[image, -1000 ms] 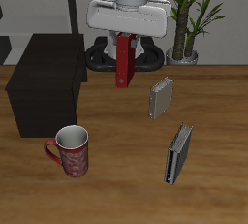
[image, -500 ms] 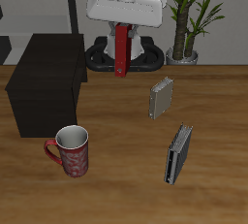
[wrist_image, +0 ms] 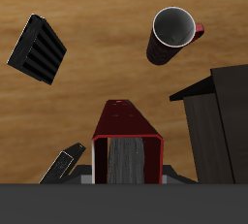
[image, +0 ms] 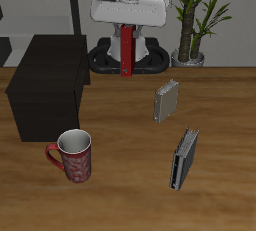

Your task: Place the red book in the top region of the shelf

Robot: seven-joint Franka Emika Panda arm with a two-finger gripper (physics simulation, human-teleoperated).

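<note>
Up above the desk's (image: 120, 125) back edge, the gripper (image: 129, 27) is clamped on the one red book (image: 129, 51), thin with pale pages, hanging upright beside one dark shelf (image: 45, 85), plus two grey books (image: 166, 101) and one mug (image: 72, 155).

Table (image: 120, 165): wood w/ visible grain, mid-brown, satin. Shelf (image: 45, 80): dark brown-black, matt, smooth. Red book (image: 129, 51): smooth bright-red cover, slight sheen; pale paper page edges seen in wrist view. Mug (image: 73, 156): glossy, red patterned outside. Two grey books (image: 166, 101): matt covers.
</note>
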